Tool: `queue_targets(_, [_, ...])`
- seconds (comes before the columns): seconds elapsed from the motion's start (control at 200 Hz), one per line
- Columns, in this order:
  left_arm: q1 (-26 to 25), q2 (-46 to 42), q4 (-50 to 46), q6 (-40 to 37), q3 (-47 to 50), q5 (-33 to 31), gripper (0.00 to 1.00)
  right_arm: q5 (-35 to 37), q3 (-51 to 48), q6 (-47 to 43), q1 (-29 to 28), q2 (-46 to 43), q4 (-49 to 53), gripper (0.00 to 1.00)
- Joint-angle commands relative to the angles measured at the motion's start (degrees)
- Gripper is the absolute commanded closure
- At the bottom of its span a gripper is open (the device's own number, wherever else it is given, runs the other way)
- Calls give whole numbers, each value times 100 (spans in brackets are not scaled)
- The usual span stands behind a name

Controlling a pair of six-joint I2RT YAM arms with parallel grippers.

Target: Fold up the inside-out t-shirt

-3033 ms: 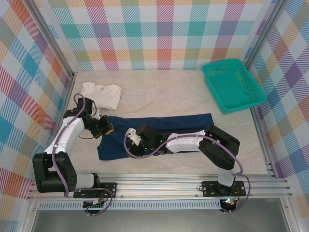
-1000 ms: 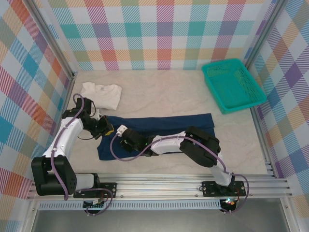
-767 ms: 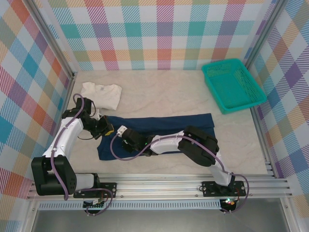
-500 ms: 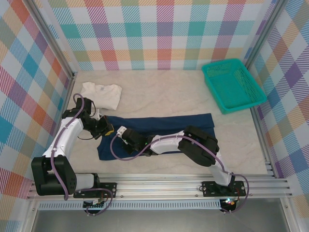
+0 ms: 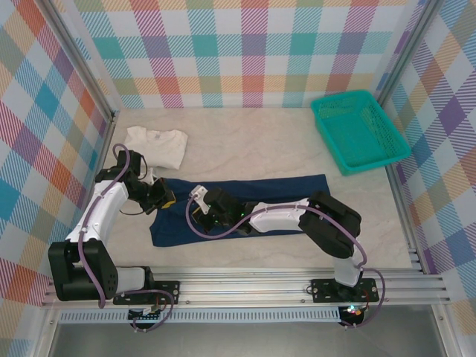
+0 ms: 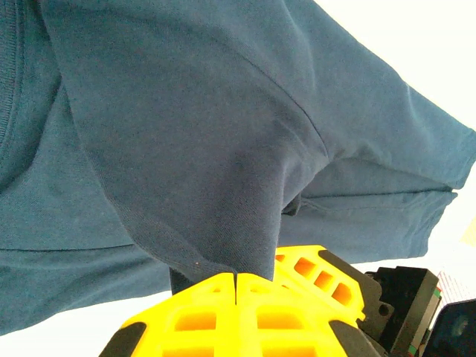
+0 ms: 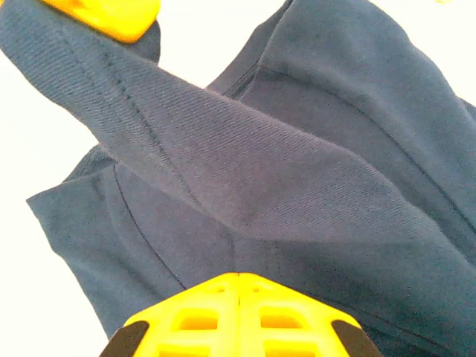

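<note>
Dark navy soft cloth t-shirt lies lengthwise left-to-right, its left end clenched by left gripper and right gripper.

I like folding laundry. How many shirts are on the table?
2. The navy t-shirt lies spread across the front; the white shirt sits behind it, at the left.

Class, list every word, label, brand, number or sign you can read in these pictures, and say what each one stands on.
No text here can be read.
White shirt: a tiny mark at the collar, too small to read.
Navy t-shirt: plain cloth, no print showing.
Green basket: no marking showing.
</note>
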State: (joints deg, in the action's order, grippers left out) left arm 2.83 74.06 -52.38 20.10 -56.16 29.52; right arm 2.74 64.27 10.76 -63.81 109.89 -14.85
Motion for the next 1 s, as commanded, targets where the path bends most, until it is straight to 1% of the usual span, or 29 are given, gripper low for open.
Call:
queue_targets(0.0, [109,-53,-106,-67,-92,57,100,-350,150,-9,-18,83,98,97])
queue_targets(0.07, [106,-58,-106,-67,-94,56,100,-362,352,-73,-25,265,229,79])
queue_targets(0.14, [104,-54,-106,-63,-92,54,100,-343,600,-120,-22,463,368,68])
queue_targets(0.175, [110,-64,-106,-66,-82,62,100,-286,712,-126,-13,556,438,65])
queue_targets(0.275, [106,-64,-100,-66,-96,79,100,-131,929,-216,-11,767,528,62])
queue_targets(0.365, [105,-44,-106,-64,-115,97,100,11,1141,-329,-9,970,700,62])
queue_targets(0.51, [104,-80,-115,-66,-125,107,100,77,1176,-418,-4,1164,779,63])
queue_targets(0.63, [105,-86,-106,-67,-104,110,100,66,1158,-408,-2,1305,815,66])
queue_targets(0.805, [103,-89,-106,-72,-92,99,100,144,1128,-432,-3,1318,834,85])
queue_targets(0.91, [105,-72,-97,-63,-88,96,100,149,1108,-421,1,1231,822,92])
queue_targets(0.995, [104,-56,-96,-69,-94,96,100,105,1088,-384,9,1141,812,94])
